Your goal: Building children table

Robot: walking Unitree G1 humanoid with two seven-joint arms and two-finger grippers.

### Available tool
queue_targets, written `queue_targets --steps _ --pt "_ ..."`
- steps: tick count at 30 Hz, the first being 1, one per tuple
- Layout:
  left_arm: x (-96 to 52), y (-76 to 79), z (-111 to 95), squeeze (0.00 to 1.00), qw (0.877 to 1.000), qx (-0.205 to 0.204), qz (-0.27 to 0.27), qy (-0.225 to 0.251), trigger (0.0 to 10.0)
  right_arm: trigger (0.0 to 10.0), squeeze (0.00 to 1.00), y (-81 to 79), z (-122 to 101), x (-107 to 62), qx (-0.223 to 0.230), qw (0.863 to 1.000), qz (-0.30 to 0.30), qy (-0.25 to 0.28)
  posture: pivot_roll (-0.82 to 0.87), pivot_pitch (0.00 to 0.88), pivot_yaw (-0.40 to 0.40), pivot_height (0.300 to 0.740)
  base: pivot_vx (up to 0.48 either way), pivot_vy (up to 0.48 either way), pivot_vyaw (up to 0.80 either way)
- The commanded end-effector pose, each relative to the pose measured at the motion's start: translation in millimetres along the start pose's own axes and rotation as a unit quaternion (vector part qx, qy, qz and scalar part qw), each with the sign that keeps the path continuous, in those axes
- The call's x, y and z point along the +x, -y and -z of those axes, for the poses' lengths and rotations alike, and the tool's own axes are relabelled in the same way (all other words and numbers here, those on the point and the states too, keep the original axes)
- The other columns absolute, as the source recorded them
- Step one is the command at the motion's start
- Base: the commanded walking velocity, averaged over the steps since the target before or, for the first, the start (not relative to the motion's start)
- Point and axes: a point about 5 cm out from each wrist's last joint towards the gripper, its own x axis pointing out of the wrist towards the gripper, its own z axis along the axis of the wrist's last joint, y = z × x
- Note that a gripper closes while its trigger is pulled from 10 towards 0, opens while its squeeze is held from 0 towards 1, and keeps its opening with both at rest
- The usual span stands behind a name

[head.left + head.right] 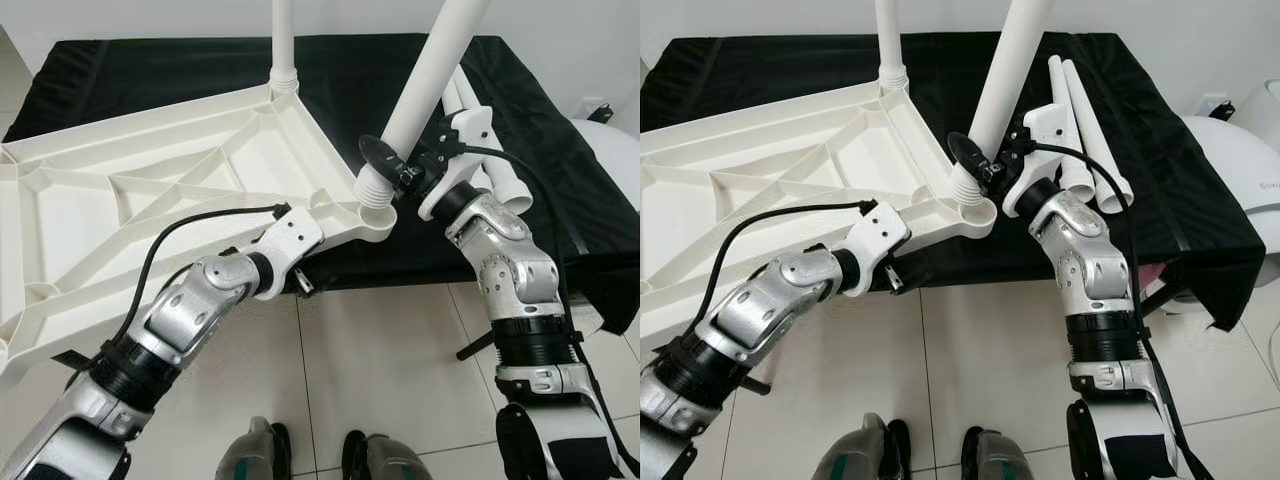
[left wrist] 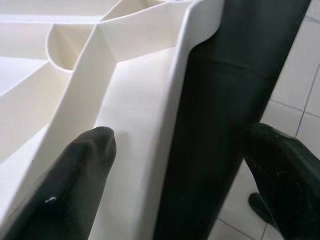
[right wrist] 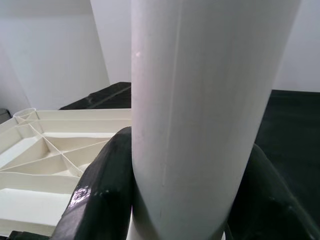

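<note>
- One white tabletop [image 1: 150, 190] lies upside down, ribs up, its near corner over a black-covered surface [image 1: 180, 70] and its left part reaching out over the tiled floor [image 1: 370, 350].
- The left gripper [image 2: 175, 175] straddles the tabletop's edge near that corner: one finger [image 2: 75, 185] rests on the ribbed inside, the other stands off beyond the black cloth, so the fingers are spread apart.
- An upright leg [image 1: 284, 45] is already seated in the far corner socket.
- A second leg [image 1: 425, 90] leans with its ribbed lower end at the near corner socket [image 1: 375, 205].
- The right gripper [image 3: 175, 190] pinches this leg just above its foot, a black finger [image 3: 100, 195] pressed on each side.
- Two spare legs [image 1: 1080, 130] lie on the black cloth just beside the right wrist.
</note>
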Motion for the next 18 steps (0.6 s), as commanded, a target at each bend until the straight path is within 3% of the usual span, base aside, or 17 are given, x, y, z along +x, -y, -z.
queue_targets --steps 1,9,14,15,16,17,18 --pt "3.6 -2.9 3 0.00 1.000 0.004 0.000 -0.009 10.0 10.0 0.00 2.6 -7 0.7 -0.012 1.000 0.001 0.012 -0.05 0.148 -0.001 0.740 0.000 0.000 0.00" --pt "13.6 -8.9 0 0.00 1.000 0.003 0.000 -0.008 10.0 10.0 0.00 3.5 -8 0.4 -0.015 1.000 0.003 0.013 -0.06 0.150 -0.001 0.740 0.000 0.000 0.00" --pt "19.0 -9.6 -5 0.00 1.000 -0.020 0.016 0.001 10.0 10.0 0.00 3.5 -9 -0.5 -0.017 1.000 0.002 0.013 -0.06 0.153 0.002 0.740 0.000 0.000 0.00" --pt "18.7 -9.1 -7 0.00 1.000 -0.021 0.020 0.005 8.7 10.0 0.00 3.6 -9 -0.8 -0.017 1.000 0.002 0.013 -0.06 0.153 0.002 0.740 0.000 0.000 0.00" --pt "18.7 -9.1 -7 0.00 1.000 -0.021 0.020 0.005 8.7 10.0 0.00 3.6 -9 -0.8 -0.017 1.000 0.002 0.013 -0.06 0.153 0.002 0.740 0.000 0.000 0.00" --pt "17.7 -7.9 -8 0.00 0.999 -0.027 0.029 0.008 4.5 10.0 0.00 3.5 -9 -1.1 -0.018 1.000 0.002 0.012 -0.06 0.153 0.002 0.740 0.000 0.000 0.00" --pt "17.0 -7.2 -8 0.00 0.999 -0.032 0.035 0.010 4.5 10.0 0.00 3.4 -8 -1.3 -0.018 1.000 0.001 0.011 -0.06 0.153 0.002 0.740 0.000 0.000 0.00"
